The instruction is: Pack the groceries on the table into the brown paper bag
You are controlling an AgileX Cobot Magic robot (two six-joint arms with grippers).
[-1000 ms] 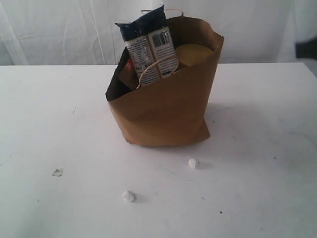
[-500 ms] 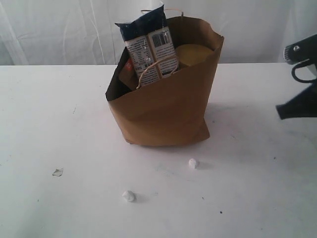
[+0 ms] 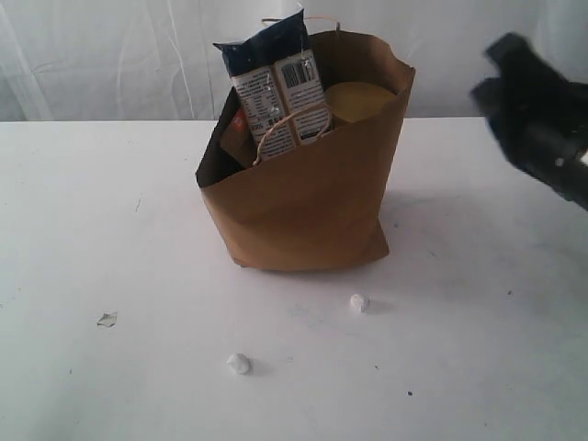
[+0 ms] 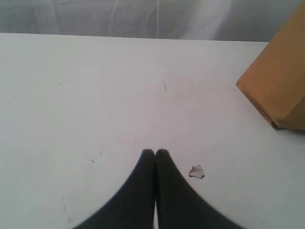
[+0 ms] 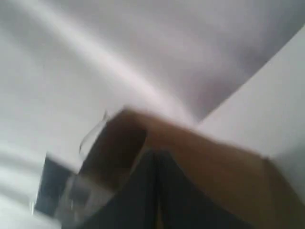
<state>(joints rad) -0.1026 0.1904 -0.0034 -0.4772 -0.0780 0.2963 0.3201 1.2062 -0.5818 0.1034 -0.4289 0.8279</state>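
Observation:
The brown paper bag (image 3: 312, 202) stands upright mid-table with its mouth open. A long blue-white packet (image 3: 276, 83) sticks out of the top, leaning on a cord handle, and a gold lid (image 3: 363, 99) shows beside it inside. No groceries lie loose on the table (image 3: 110, 230). My right arm (image 3: 537, 119) is a blurred black shape to the right of the bag, raised off the table. In the right wrist view the right gripper (image 5: 156, 153) is shut and empty, pointing at the bag (image 5: 214, 162). My left gripper (image 4: 155, 152) is shut and empty, high over the bare table, away from the bag (image 4: 281, 81).
Two small white crumpled scraps (image 3: 359, 302) (image 3: 239, 364) lie in front of the bag. A thin grey flake (image 3: 107, 320) lies at the front left. A white curtain (image 3: 110, 55) hangs behind the table.
My right arm has come in from the right edge and swung leftward toward the bag. The bag, its contents and the left gripper have not moved.

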